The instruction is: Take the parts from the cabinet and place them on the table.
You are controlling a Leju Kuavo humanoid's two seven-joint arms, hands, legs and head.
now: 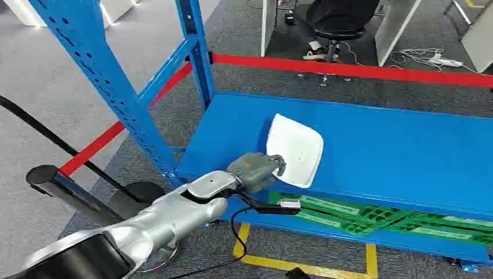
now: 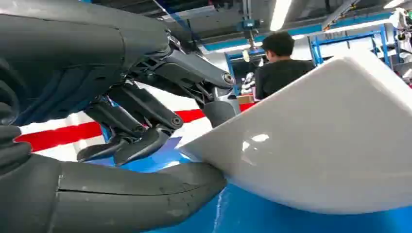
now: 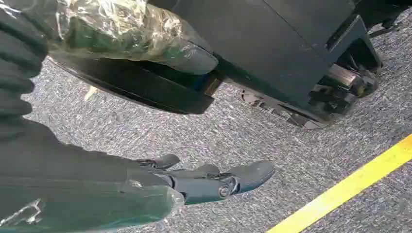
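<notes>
- Wide bare blue shelf (image 1: 395, 151) to the right of the white part (image 1: 295, 149) and beyond it, open for a hand.
- Blocked on the left by the blue upright post (image 1: 102, 75) and the slanting brace (image 1: 168, 68).
- Left hand (image 1: 258, 168) at the part's near edge, fingers (image 2: 145, 145) just beside it, filling the front approach.
- Green pallet (image 1: 360, 216) beneath the shelf edge.
- Red barrier tape (image 1: 349, 68) across the back.
- Open carpet under the right hand (image 3: 214, 182).
</notes>
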